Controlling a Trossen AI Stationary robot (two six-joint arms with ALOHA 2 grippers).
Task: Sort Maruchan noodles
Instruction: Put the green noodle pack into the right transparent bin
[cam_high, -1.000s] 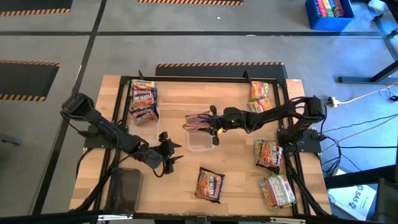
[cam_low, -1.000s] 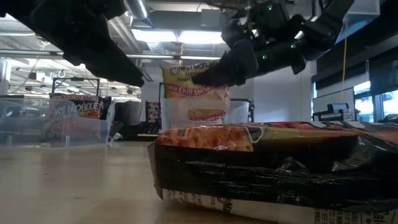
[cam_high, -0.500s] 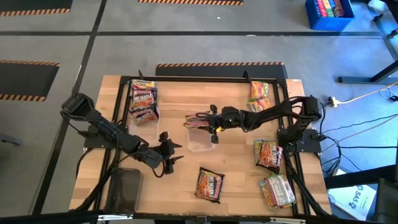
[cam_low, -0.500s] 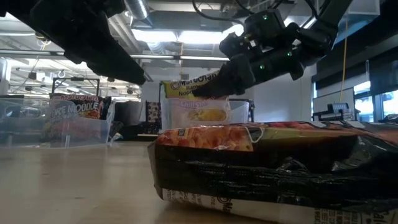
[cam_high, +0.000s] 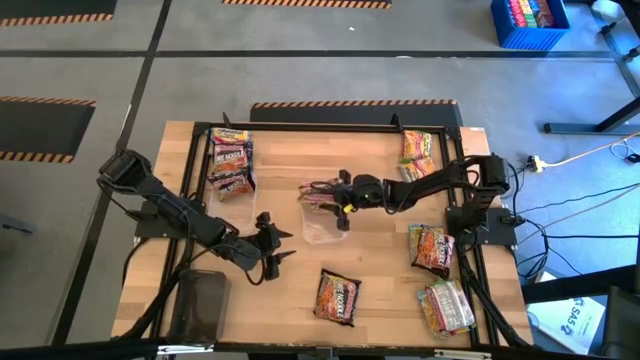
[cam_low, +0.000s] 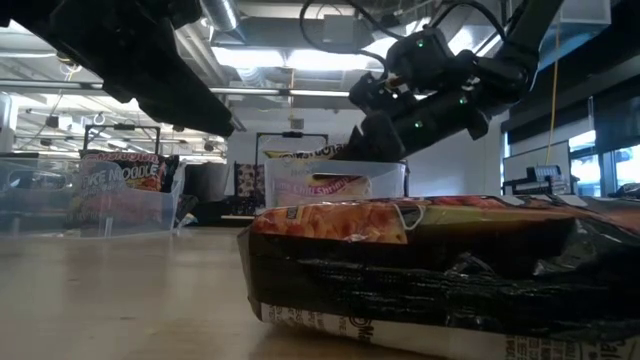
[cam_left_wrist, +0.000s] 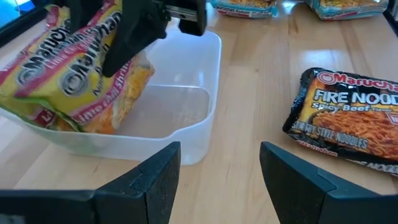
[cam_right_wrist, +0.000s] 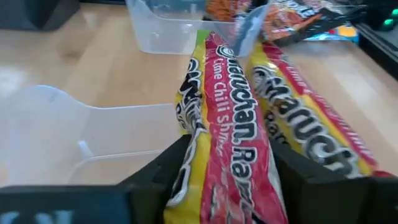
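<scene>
Lowered since a second ago: right gripper (cam_high: 338, 196) has brought its lime chili shrimp Maruchan packets (cam_right_wrist: 230, 124) down from upright above the clear tray (cam_high: 322, 226) to lying tilted across its rim. Fingers still flank the packets but look to be easing apart; likely mid-release, so this drop is nearly done.

Nearest the low camera, a Fire Noodle packet (cam_low: 440, 265) lies flat, unsorted. Left gripper (cam_high: 268, 243) waits beside the tray, fingers well apart, holding nothing.

Wooden table (cam_high: 380, 280), black-framed; more packets lie loose along the right edge, others stacked in a far-left tray (cam_high: 230, 160). Beyond: grey floor with hazard striping, a blue crate (cam_high: 528, 22).
</scene>
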